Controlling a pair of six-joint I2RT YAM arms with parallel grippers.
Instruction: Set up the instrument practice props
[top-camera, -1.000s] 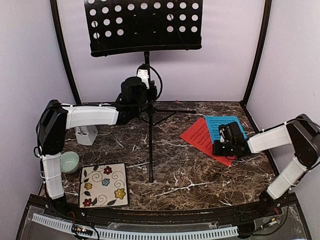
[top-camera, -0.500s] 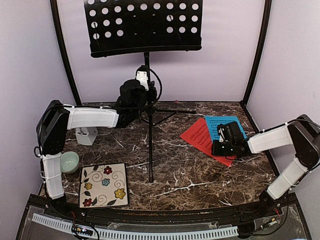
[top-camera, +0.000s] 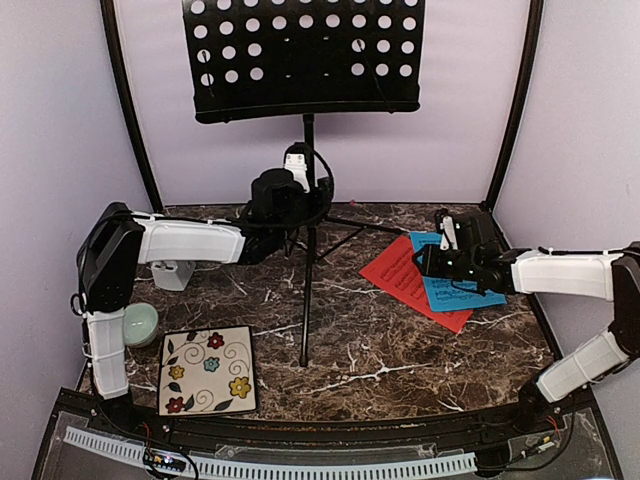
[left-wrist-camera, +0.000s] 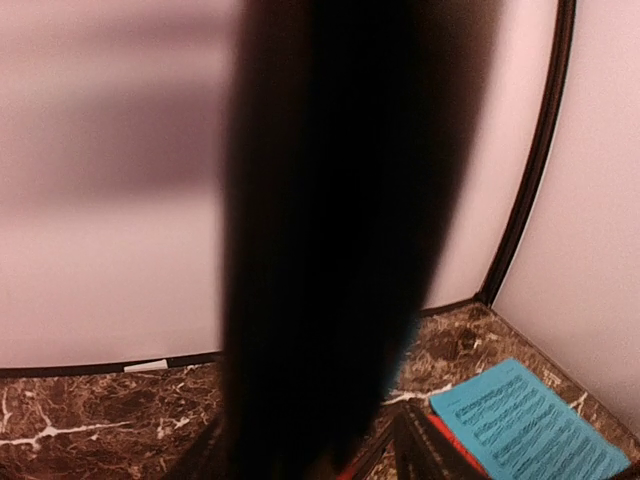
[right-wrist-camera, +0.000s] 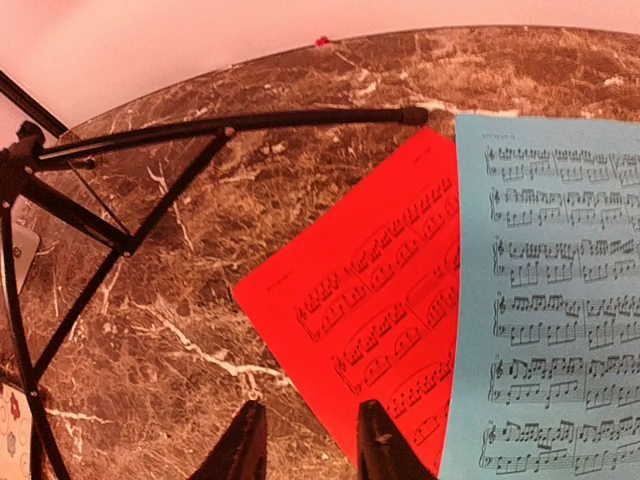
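Setting: a dark brown marble table with white veins, closed in by pale lilac walls.
Music stand: black, with a perforated metal desk. It stands upright at the back centre of the table on a thin pole and tripod legs.
Left gripper: reaches in from the left and is opening at the stand's pole just above where the legs spread. In its wrist view the pole is a large black blur, and the fingers cannot be made out.
Right gripper: its fingers are apart with nothing between them. It hovers over the sheets of music.
Red sheet: printed music, lying flat on the right side of the table beside a tripod leg.
Blue sheet: printed music, lying over the red sheet's right part.
Metronome: small and whitish, at the back left, partly hidden by the left arm.
Floral tile: square, at the front left.
Green bowl: pale, just left of the tile.
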